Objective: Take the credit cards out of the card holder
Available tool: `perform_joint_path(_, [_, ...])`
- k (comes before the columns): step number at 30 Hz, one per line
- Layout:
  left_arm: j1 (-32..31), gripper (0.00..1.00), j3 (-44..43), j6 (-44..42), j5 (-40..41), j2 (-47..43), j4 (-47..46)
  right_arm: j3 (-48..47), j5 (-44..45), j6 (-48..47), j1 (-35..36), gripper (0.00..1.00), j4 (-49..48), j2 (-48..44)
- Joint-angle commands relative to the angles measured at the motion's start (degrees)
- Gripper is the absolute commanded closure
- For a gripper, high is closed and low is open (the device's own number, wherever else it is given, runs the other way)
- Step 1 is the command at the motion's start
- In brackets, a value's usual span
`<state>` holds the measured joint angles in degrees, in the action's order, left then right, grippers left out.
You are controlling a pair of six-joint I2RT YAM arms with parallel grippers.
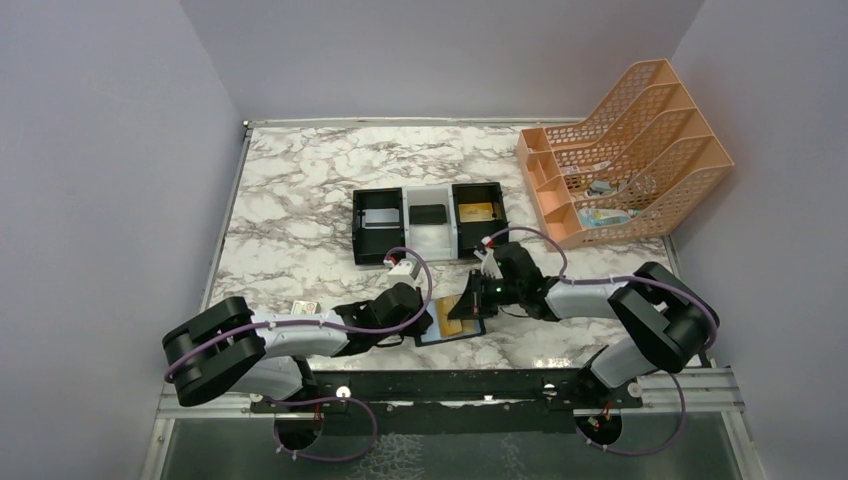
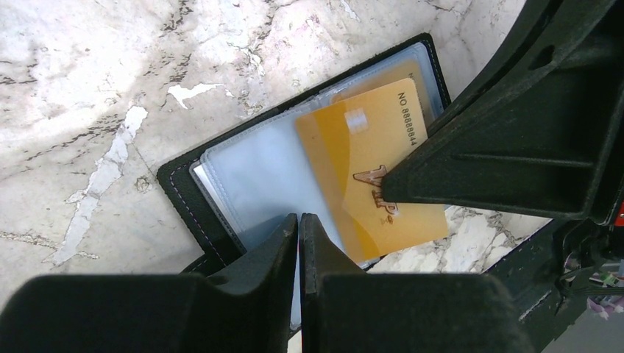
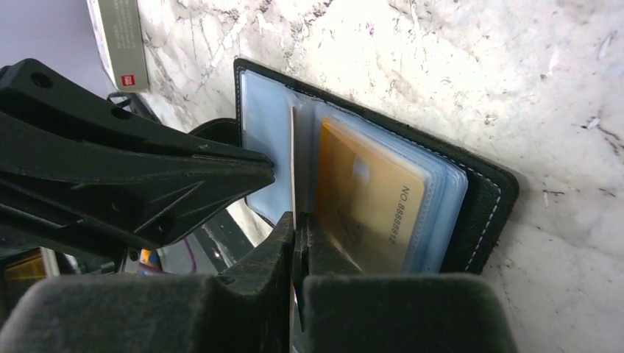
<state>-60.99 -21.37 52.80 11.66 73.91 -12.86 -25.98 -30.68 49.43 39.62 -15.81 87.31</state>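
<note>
The black card holder (image 1: 448, 337) lies open near the table's front edge, its bluish clear sleeves up; it also shows in the left wrist view (image 2: 184, 193) and the right wrist view (image 3: 487, 193). My right gripper (image 1: 474, 304) (image 3: 298, 219) is shut on a gold credit card (image 2: 368, 158), drawn partly out of a sleeve and seen edge-on in the right wrist view (image 3: 293, 158). A second gold card (image 3: 368, 198) sits inside a sleeve. My left gripper (image 1: 428, 320) (image 2: 299, 219) is shut on the holder's left clear sleeve.
A black-white-black tray (image 1: 430, 245) stands behind, with a silver card (image 1: 380, 218), a black item (image 1: 430, 213) and a gold card (image 1: 476, 212) in it. An orange file rack (image 1: 625, 150) is at the back right. A white box with a red mark (image 1: 305, 308) lies by the left arm.
</note>
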Motion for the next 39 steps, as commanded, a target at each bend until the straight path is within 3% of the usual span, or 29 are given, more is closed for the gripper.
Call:
perform_joint_path(1, [-0.27, 0.9, 1.28, -0.94, -0.07, -1.14, 1.41, -0.48, 6.53, -2.66, -0.29, 0.99, 3.05, -4.61])
perform_joint_path(8, [-0.27, 0.87, 0.75, -1.3, -0.03, -3.1, 1.57, -1.78, 17.98, -9.84, -0.24, 0.99, 12.88, -16.18])
perform_joint_path(14, [-0.27, 0.79, -1.06, -3.48, 0.51, -6.01, 4.24, -1.67, 27.79, -15.84, -0.24, 0.99, 13.21, -26.62])
perform_joint_path(19, [-0.02, 0.57, -6.29, -5.9, 4.58, -9.9, 9.51, -2.5, 37.89, -23.36, -0.26, 0.99, 10.78, -32.01])
perform_joint_path(25, [4.9, 0.41, -17.43, -13.51, 4.04, -9.87, 13.57, -8.44, 43.7, -30.61, -0.41, 0.99, 9.63, -31.02])
perform_joint_path(31, [11.68, 0.31, -20.13, -13.71, -0.04, -11.49, 13.73, -13.76, 43.15, -31.09, -3.61, 0.99, 7.41, -26.75])
perform_joint_path(36, [12.83, 0.27, -17.19, -13.1, -1.5, -12.72, 13.88, -17.19, 27.77, -29.6, -14.16, 0.99, 5.37, -22.62])
perform_joint_path(39, [13.23, 0.25, -14.87, -13.46, -0.89, -14.07, 13.78, -20.26, 20.94, -34.24, -15.18, 0.99, 6.75, -19.1])
